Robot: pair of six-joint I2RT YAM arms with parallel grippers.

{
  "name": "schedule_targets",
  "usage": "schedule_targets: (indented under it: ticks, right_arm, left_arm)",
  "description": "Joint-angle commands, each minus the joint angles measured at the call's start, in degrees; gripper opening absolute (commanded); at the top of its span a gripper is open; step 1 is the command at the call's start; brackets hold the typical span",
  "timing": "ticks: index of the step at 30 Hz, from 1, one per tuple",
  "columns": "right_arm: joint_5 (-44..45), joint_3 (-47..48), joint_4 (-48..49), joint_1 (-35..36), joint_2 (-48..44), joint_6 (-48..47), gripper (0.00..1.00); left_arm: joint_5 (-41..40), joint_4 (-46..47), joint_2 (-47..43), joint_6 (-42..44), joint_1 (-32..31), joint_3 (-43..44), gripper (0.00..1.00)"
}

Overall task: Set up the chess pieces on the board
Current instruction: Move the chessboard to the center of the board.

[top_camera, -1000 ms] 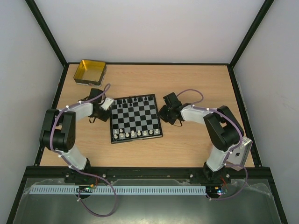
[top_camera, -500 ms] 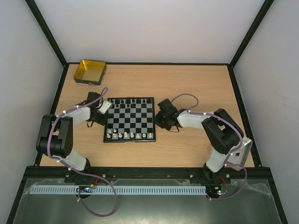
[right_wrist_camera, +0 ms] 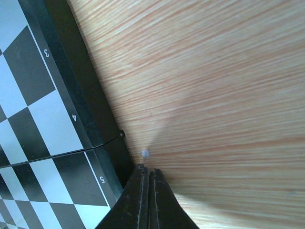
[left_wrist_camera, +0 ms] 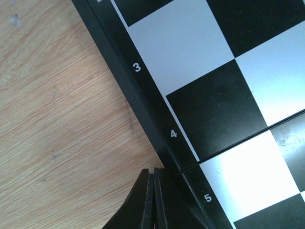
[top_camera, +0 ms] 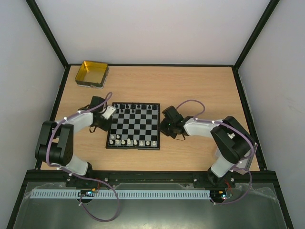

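The board [top_camera: 134, 126] lies in the middle of the table. Black pieces [top_camera: 136, 105] stand along its far row and white pieces [top_camera: 134, 141] along its near row. My left gripper [top_camera: 109, 116] is shut and empty, its tips against the board's left border [left_wrist_camera: 157, 138] near the numbers 4 and 5. My right gripper [top_camera: 163, 128] is shut and empty, its tips low on the table against the board's right border [right_wrist_camera: 90, 119]. No piece shows in either wrist view.
A yellow square tin [top_camera: 92, 73] stands at the far left corner of the wooden table [top_camera: 200, 90]. A tiny pale speck [right_wrist_camera: 145, 153] lies on the wood just ahead of my right fingertips. Dark frame rails edge the table.
The board has slid left and turned from a tilt to nearly square, then shifted slightly right. Both grippers have moved along with its left and right edges.
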Motion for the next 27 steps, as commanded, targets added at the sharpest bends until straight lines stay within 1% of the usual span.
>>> schedule_targets:
  ticks: [1,12,27]
  right_arm:
    - [-0.70,-1.32,1.60,1.05,-2.69,0.37,0.02]
    - [1.28,-2.86,-1.95,1.05,-5.68,-1.21,0.02]
    - [3.92,-3.26,-5.81,0.83,-7.44,-2.79,0.02]
  left_arm:
    - [3.77,-2.92,-1.32,0.55,-2.36,-0.64,0.02]
    - [3.94,-4.14,-1.23,1.52,-5.95,-0.83,0.02]
    - [3.06,-2.80,-0.25,1.49,-6.02,-1.12,0.02]
